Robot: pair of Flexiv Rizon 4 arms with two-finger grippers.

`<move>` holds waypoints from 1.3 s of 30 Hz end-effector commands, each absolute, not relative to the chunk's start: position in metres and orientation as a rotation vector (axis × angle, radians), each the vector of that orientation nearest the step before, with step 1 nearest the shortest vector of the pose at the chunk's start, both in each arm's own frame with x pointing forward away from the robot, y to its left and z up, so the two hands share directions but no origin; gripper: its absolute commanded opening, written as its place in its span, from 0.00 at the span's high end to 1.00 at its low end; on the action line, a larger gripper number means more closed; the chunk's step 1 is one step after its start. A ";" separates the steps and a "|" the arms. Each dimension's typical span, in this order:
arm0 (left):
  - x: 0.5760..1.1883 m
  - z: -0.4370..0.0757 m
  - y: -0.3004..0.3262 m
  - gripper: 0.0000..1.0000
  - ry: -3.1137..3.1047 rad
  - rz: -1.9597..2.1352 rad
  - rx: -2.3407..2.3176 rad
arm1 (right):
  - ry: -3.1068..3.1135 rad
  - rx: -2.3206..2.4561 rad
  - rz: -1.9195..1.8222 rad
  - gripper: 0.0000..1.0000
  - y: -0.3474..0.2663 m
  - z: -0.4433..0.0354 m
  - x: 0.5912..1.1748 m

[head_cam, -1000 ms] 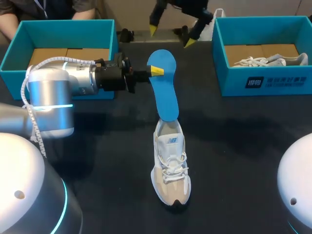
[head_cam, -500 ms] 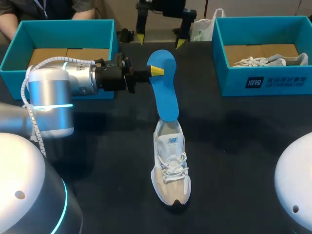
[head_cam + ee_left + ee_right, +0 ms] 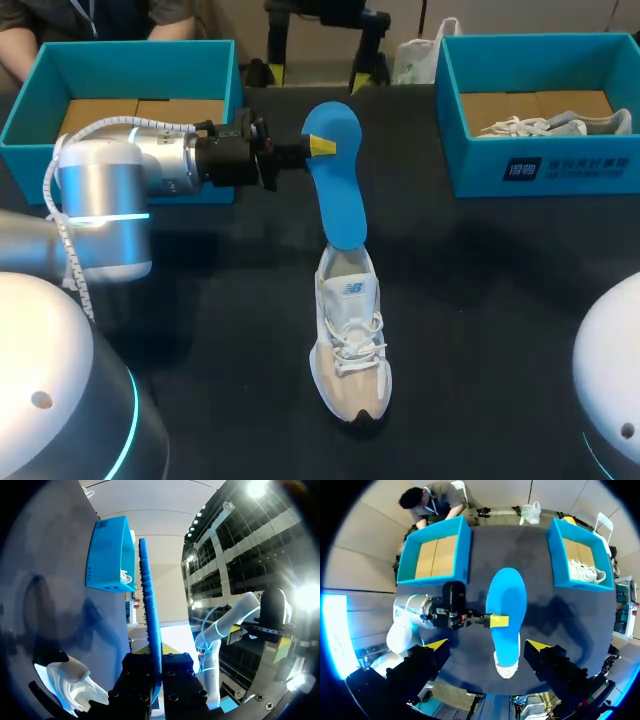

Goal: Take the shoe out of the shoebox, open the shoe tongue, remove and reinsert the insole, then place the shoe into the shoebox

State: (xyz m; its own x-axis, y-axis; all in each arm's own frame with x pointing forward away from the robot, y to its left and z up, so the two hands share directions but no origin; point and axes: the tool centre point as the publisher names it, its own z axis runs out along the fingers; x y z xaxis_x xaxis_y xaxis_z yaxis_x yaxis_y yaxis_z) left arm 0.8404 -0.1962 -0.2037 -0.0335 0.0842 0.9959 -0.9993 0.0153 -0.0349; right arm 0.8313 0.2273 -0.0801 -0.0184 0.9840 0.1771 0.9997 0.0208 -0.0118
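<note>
Status: you're in the insole step, judging by where things lie.

- Left shoebox (image 3: 130, 50): nothing in it but the cardboard floor. It looks like the target for the final place.
- Left arm (image 3: 110, 180): reaches in level over the counter (image 3: 480, 300). The left jaws are clamped on the blue insole (image 3: 335, 175) near its wide end, one yellow tip showing on its face. The left wrist view shows the insole edge-on between the fingers.
- Insole: held roughly level, well above the shoe, with its narrow end over the heel opening only as seen from above.
- Shoe: upright on its sole mid-counter, toe toward the robot, laces in place. Nothing grips it.
- Right jaws: high over the counter and looking straight down. They are spread wide, hold nothing and are well apart from the shoe.
- Right shoebox (image 3: 540, 165): holds another shoe (image 3: 555, 125), not touched.

Next move, as I read it: feed the narrow end down along the shoe's inside toward the toe. That needs the tongue held open and the shoe pinned. Bring the right jaws down to steady the shoe, or it will likely tip or slide under the push.
</note>
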 end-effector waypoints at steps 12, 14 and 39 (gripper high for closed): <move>0.840 -0.204 -0.197 1.00 -1.178 1.263 1.120 | -1.907 -1.896 -0.464 0.00 0.204 -0.091 0.831; 0.840 -0.204 -0.197 1.00 -1.178 1.263 1.120 | -1.860 -1.884 -0.474 0.00 0.203 -0.092 0.832; 0.840 -0.204 -0.197 1.00 -1.178 1.263 1.120 | -1.480 -1.721 -0.825 0.00 0.175 -0.126 0.823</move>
State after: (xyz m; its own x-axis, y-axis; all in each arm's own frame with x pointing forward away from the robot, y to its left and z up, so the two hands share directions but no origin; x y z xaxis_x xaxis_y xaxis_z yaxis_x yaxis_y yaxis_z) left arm 0.8407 -0.1963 -0.2038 -0.0330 0.0844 0.9959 -0.9993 0.0155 -0.0344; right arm 0.8284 0.1796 -0.1195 0.1404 0.7411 0.6566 0.9897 -0.0855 -0.1151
